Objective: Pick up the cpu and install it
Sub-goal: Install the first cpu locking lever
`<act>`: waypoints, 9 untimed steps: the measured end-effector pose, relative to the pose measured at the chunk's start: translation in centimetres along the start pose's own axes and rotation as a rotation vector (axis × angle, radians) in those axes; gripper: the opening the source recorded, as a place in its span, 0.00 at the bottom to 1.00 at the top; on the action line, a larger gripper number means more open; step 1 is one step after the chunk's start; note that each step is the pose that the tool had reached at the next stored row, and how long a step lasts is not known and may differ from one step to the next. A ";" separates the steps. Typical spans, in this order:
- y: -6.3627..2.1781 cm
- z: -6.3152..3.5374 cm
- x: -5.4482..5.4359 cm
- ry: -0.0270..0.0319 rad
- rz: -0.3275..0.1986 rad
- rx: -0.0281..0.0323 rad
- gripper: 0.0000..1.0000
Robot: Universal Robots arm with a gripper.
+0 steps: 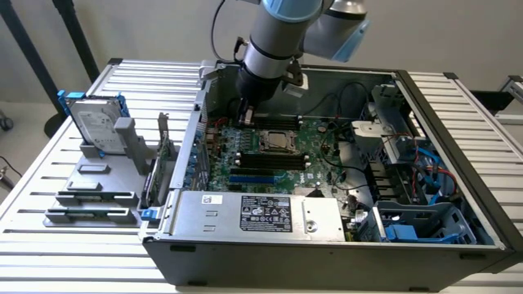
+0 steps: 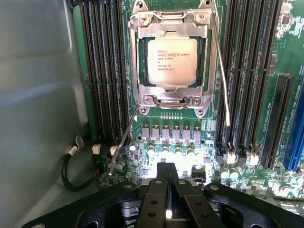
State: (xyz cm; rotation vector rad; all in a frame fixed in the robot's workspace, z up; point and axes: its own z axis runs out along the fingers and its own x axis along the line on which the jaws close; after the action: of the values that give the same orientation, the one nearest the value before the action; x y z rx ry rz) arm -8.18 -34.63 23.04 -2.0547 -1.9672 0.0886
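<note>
**One cpu in its socket, gripper shut on nothing**

Seated flat on the green motherboard: cpu, silvery top up, printed lettering showing, ringed by the metal socket frame. Two thin wire levers slanting away from that frame, one on each side. Dark memory slots flanking the socket on both sides.

Gripper near the socket, apart from the cpu, fingers pressed together with nothing between them. From the exterior view, gripper down inside the open computer case, above the board toward the far wall, cpu just beside it.

Outside the case, at the exterior view's left, on the slatted tabletop: grey holder carrying an upright silver hard drive with blue bracket.
</note>
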 end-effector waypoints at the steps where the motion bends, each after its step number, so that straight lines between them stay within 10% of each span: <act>1: -0.07 0.02 0.0 0.0027 0.009 -0.0014 0.11; 9: -0.28 0.09 0.0 0.0309 0.108 -0.0176 0.11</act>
State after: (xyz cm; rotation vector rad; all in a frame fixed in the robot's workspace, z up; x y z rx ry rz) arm -8.47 -34.63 23.02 -2.1601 -1.8447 0.0622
